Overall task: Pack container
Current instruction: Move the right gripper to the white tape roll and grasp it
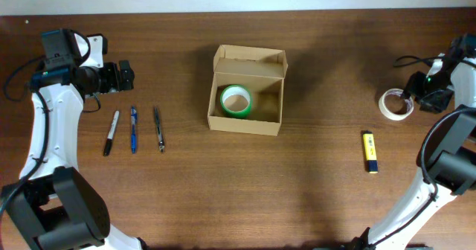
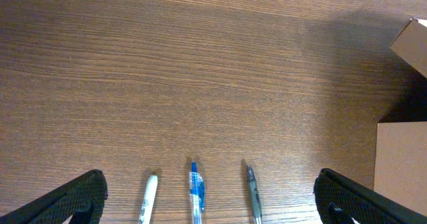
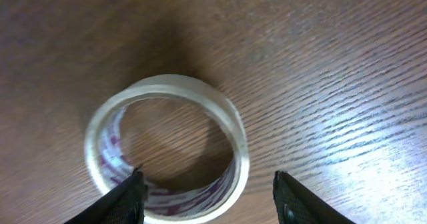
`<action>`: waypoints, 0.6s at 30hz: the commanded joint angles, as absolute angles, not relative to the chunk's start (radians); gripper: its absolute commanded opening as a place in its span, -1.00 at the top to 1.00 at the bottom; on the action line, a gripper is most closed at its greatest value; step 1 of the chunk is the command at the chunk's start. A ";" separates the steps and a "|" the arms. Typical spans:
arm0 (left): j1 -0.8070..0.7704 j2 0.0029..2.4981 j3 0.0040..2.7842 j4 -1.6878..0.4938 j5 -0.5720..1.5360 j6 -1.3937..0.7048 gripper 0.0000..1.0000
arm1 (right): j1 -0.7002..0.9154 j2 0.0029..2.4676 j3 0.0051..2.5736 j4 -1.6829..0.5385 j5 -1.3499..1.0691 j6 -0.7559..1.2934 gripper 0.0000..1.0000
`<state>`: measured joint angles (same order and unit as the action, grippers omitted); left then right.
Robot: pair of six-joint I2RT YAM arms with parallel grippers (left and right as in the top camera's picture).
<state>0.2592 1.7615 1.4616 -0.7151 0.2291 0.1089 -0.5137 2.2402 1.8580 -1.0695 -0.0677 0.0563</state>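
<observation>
Nearest the lens, in the right wrist view, the right gripper stands with jaws part open over a white plastic tape roll lying flat. One finger overlaps the roll's near rim and the other stands outside it; contact cannot be confirmed, and nothing is held.

The dark brown wooden table carries everything. The small tan cardboard box sits at its centre with the flap lid raised at the far side. A green tape roll lies flat in the box's left part. The white roll is well to the right, near the table edge.

The left gripper is fully open and empty, held above the wood on the left.

A yellow highlighter with a dark cap lies right of centre. Left of the box, side by side and apart, lie a black marker, a blue pen and a grey pen.
</observation>
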 commanded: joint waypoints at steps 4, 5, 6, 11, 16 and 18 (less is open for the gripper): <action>0.261 1.769 1.476 -0.716 0.240 0.122 -0.98 | -0.545 2.300 1.853 -1.069 -0.041 0.069 -0.20; 0.261 1.769 1.476 -0.716 0.240 0.122 -0.98 | -0.546 2.304 1.848 -1.069 -0.040 0.068 -0.19; 0.261 1.769 1.476 -0.716 0.240 0.122 -0.98 | -0.546 2.309 1.844 -1.068 -0.040 0.069 -0.18; 0.261 1.769 1.476 -0.716 0.240 0.122 -0.99 | -0.544 2.325 1.829 -1.061 -0.041 0.069 0.25; 0.261 1.769 1.476 -0.716 0.240 0.122 -0.98 | -0.544 2.329 1.829 -1.061 -0.041 0.069 0.92; 0.261 1.769 1.476 -0.716 0.240 0.122 -0.99 | -0.544 2.329 1.829 -1.063 -0.041 0.069 0.92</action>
